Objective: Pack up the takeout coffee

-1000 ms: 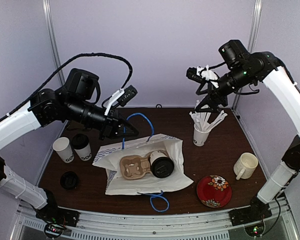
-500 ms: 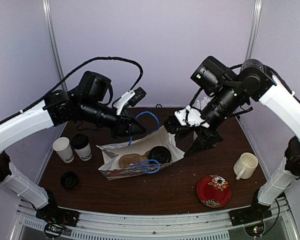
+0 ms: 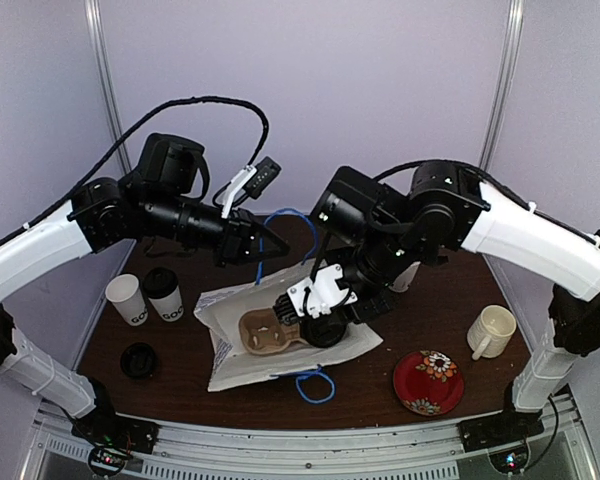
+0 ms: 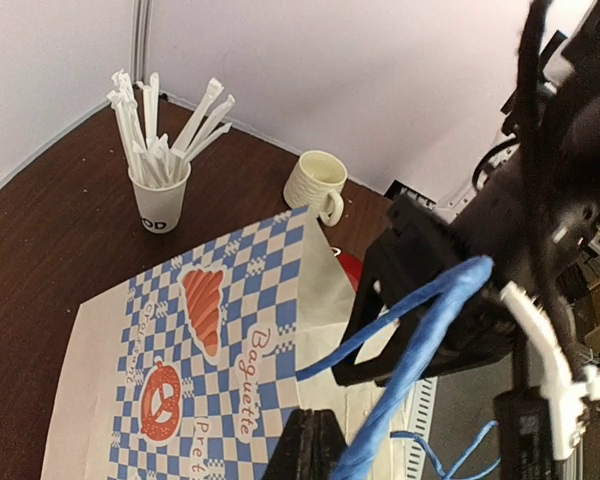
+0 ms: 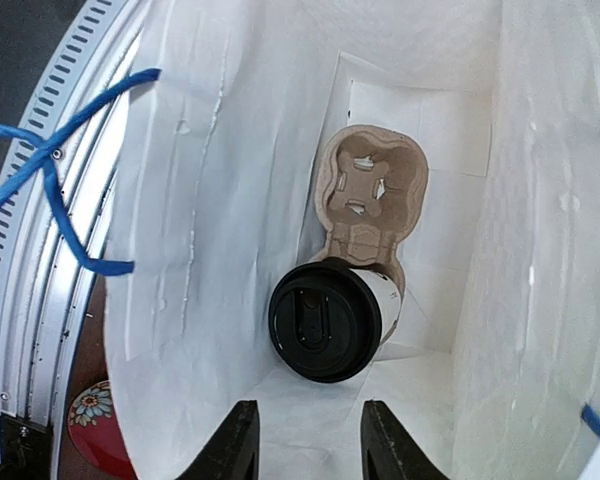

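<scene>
Lidded coffee cup (image 5: 330, 320) lies inside bag (image 5: 200, 200), just beyond half-open, empty right hand (image 5: 305, 445).

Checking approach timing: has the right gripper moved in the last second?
Yes. Top view: the right gripper swung from high above the cup of straws, leftward and down to the mouth of the bag, above the lidded cup.

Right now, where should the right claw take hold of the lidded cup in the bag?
Probably across the rim of the black-lidded white paper cup, entering straight through the mouth of the white paper bag: its lid faces the opening, and the brown pulp carrier holds its base.
</scene>
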You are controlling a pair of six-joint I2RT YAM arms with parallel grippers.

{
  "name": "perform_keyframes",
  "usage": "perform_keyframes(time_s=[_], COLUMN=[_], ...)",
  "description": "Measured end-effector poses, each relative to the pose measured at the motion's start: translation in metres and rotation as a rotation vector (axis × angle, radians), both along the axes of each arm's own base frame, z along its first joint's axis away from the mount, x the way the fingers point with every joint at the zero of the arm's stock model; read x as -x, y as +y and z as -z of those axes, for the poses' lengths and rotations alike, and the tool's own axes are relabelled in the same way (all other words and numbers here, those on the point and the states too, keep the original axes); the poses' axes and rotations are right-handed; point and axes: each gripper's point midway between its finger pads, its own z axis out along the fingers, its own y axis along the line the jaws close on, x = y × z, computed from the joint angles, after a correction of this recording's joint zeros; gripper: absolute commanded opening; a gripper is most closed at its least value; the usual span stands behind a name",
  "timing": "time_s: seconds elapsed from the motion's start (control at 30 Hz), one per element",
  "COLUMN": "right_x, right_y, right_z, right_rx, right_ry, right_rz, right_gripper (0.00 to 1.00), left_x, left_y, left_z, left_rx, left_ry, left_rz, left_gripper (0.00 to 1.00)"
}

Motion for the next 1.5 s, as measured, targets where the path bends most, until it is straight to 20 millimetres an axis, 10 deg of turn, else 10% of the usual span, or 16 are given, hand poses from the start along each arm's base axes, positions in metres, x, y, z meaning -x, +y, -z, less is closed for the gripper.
perform_keyframes(time_s=[0.37,1.17,1.5], right_x=[0.001,-0.045,-0.052], right_y=[0.006,0.004,0.001], right_z=[0.044,0.112,0.107], right_rx=[0.168,0.363,0.396], right_ry=[-0.167,-0.235,-0.220], right_rz=[-0.067,-0.055,-0.070], right_gripper=[0.62,0.63,0.64], left_x=[0.011,0.015,0.003], left_y=[-0.002,-0.005,-0.005], left_z=[-0.018,-0.021,-0.022], left_rx=[0.076,0.097,0.100], left_ry=[0.044,0.052,0.023], left_rz=[0.033,0.071,0.043], left_gripper=[0.00,0.00,0.00])
